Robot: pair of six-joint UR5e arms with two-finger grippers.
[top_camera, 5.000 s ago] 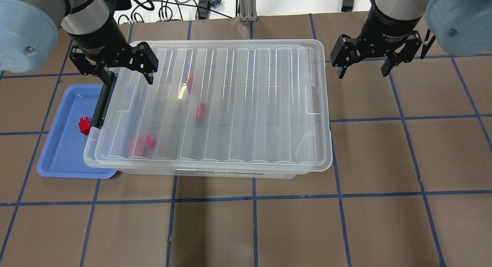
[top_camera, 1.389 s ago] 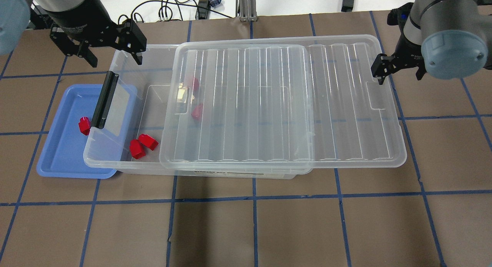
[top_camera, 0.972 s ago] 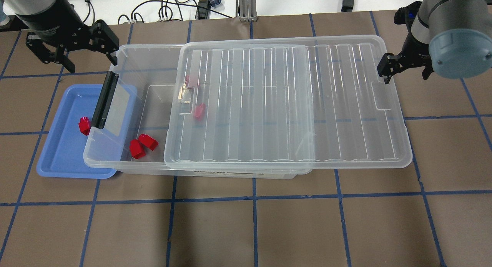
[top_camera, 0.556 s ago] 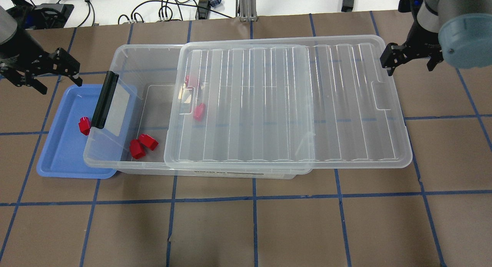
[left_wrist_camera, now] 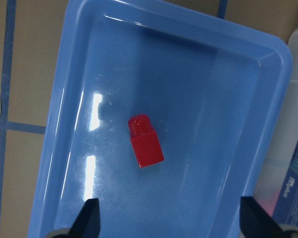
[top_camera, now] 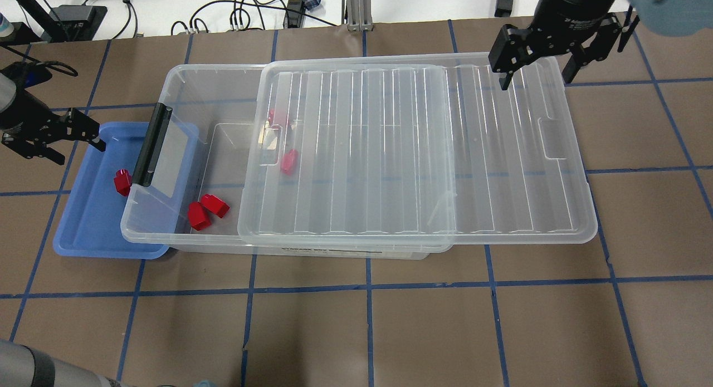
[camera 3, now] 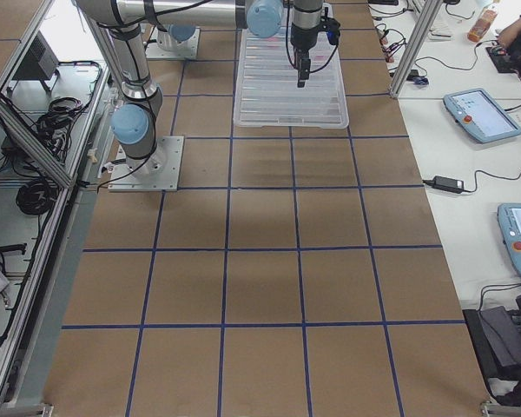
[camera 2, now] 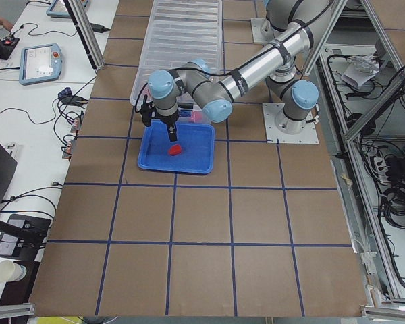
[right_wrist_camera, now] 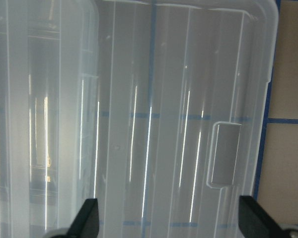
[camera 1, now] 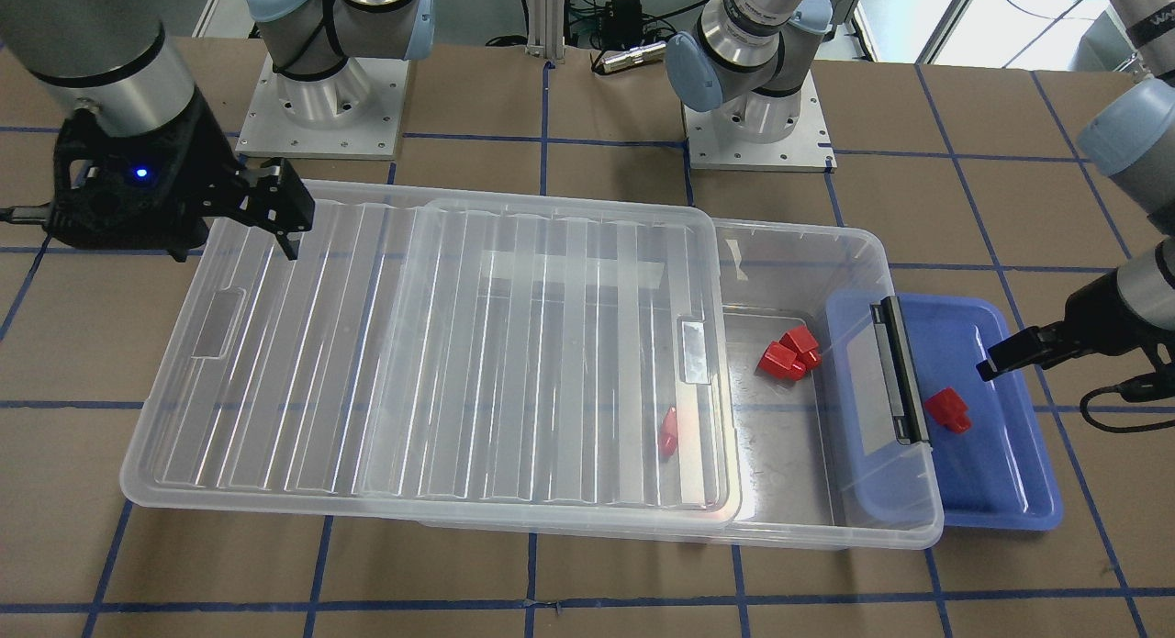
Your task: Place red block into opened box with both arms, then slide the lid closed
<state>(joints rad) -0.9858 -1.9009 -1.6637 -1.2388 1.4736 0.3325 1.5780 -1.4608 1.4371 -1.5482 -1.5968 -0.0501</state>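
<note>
A small red block (left_wrist_camera: 145,141) lies alone in the blue tray (top_camera: 83,231), also seen as the red block (top_camera: 122,182) beside the box's black latch bar (top_camera: 151,146). My left gripper (top_camera: 81,154) hovers open above the tray's far end, nothing between its fingers. The clear box (top_camera: 184,78) has its left part uncovered; the ribbed lid (top_camera: 418,153) sits shifted to the right, overhanging that end. My right gripper (top_camera: 536,82) hangs open above the lid's far right corner, touching nothing.
Two red blocks (top_camera: 206,211) lie in the box's uncovered part, and two more (top_camera: 288,160) show through the lid. The box's left end overlaps the tray. Cables lie beyond the table's far edge. Brown paper with blue tape lines surrounds the box.
The lid was slid to the right, uncovering the box's left end, and now rests still. My left gripper has come over the tray. My right gripper has swung left above the lid's corner.
</note>
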